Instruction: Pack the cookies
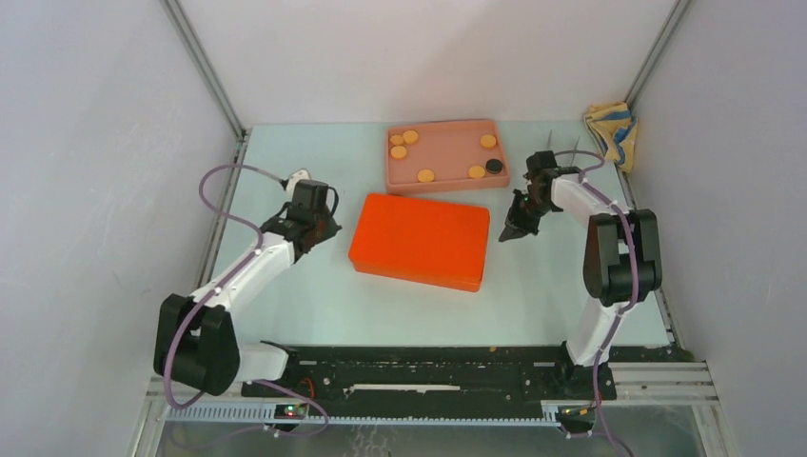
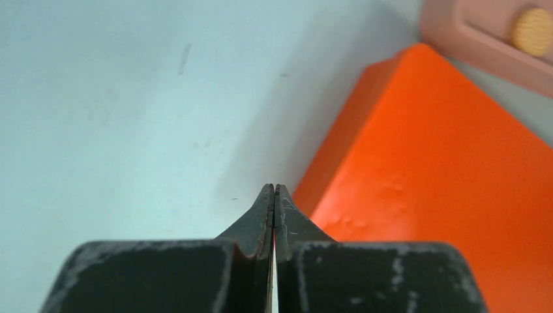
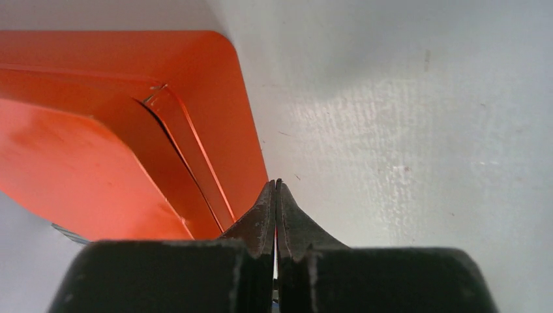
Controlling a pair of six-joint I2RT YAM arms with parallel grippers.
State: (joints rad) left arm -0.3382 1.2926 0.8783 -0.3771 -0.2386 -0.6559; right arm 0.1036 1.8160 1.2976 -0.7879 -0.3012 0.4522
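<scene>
Cookies (image 1: 425, 175): six orange discs and one black cookie (image 1: 494, 166), scattered loose inside the pink tray (image 1: 452, 152) at the far middle of the table (image 1: 533, 295). Left gripper (image 2: 274, 189) clenched tight, fingertips pressed together on nothing, poised just off the left edge of the orange plastic box (image 1: 419, 240). Right gripper (image 3: 276, 184) likewise pinched closed and empty, just beside the box's right edge. Box lying flat between the two grippers, just in front of the tray. Crumpled yellow-and-blue cloth (image 1: 609, 129) in the far right corner, well apart from the rest.
</scene>
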